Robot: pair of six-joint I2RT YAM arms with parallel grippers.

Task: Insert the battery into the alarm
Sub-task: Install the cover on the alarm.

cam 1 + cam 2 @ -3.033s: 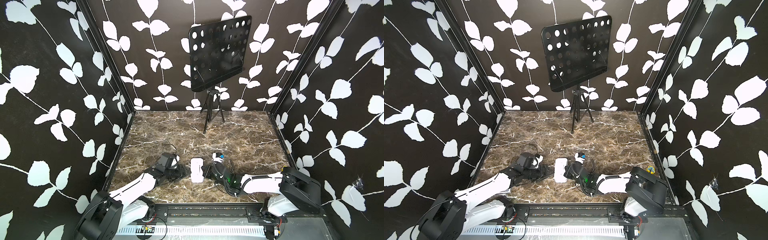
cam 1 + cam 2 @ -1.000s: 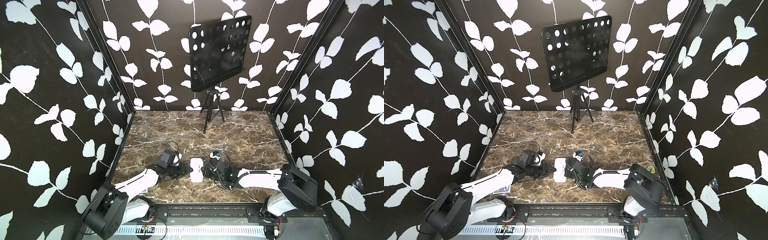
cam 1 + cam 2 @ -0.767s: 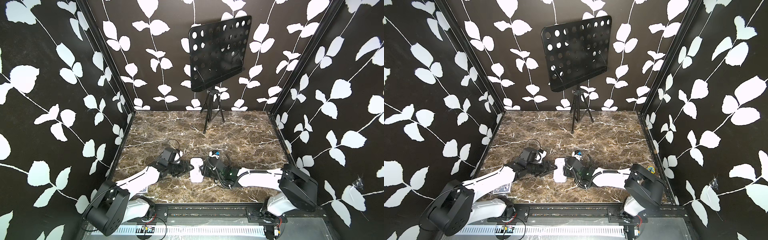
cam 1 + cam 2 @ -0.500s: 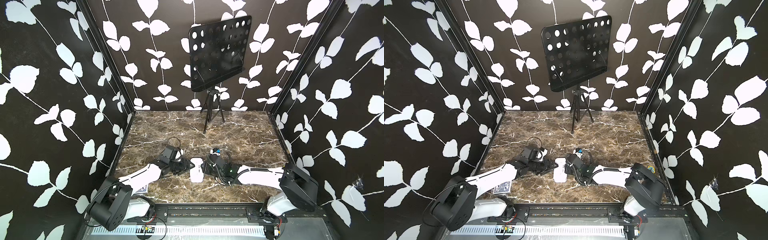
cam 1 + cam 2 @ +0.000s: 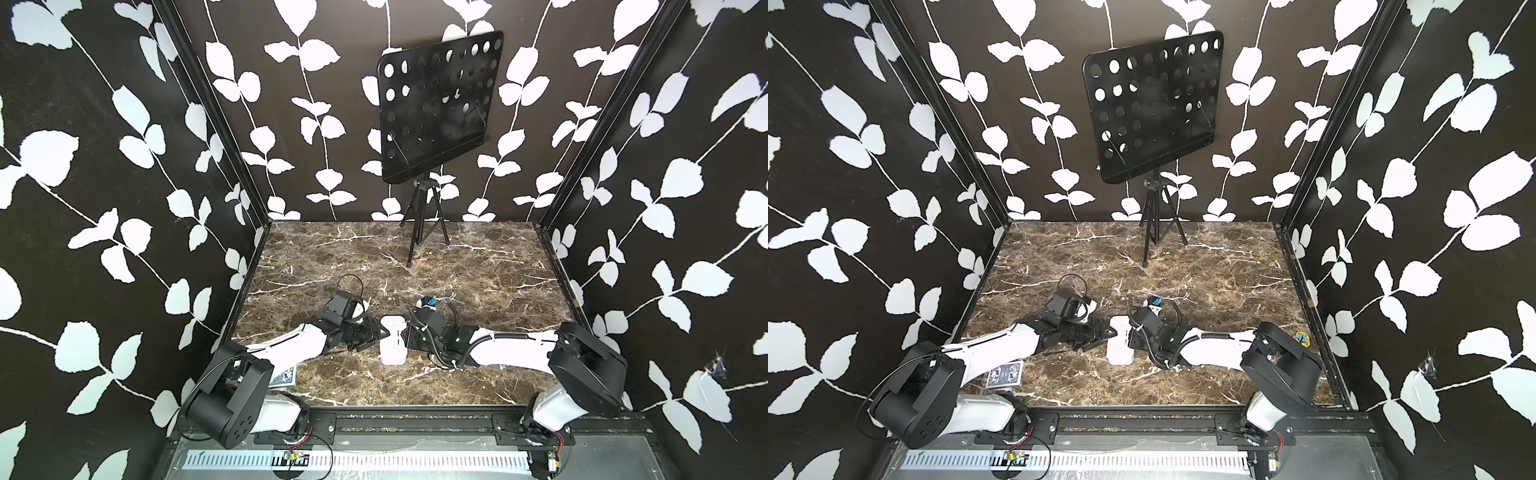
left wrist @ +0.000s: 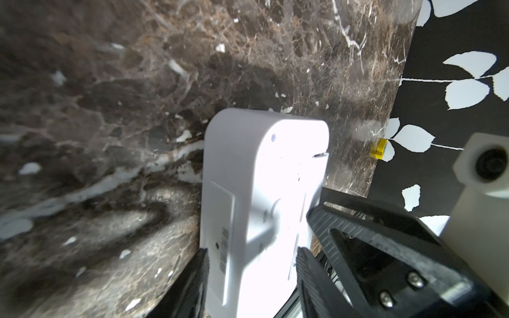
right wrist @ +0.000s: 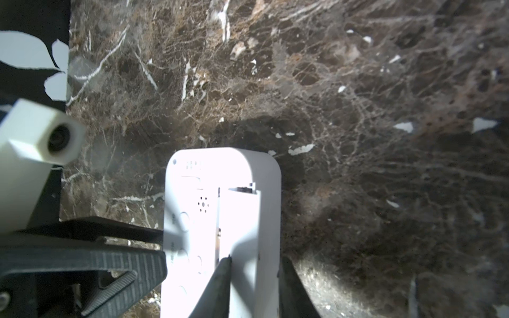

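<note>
Alarm (image 5: 392, 340), white, lying back-up on the marble worktop (image 5: 478, 266) near the middle of its front edge, between the two arms. Left gripper (image 6: 250, 261) is clamped on the alarm, one finger against each side of the casing. Right gripper (image 7: 256, 260) has its fingers narrowly apart: one tip rests on the back panel at the compartment seam and its partner lies along the outer edge. Whether they pinch cannot be told. Card box (image 5: 1005, 374), blue-patterned, lies near the front-left corner; music stand (image 5: 436, 116) at the rear edge.
</note>
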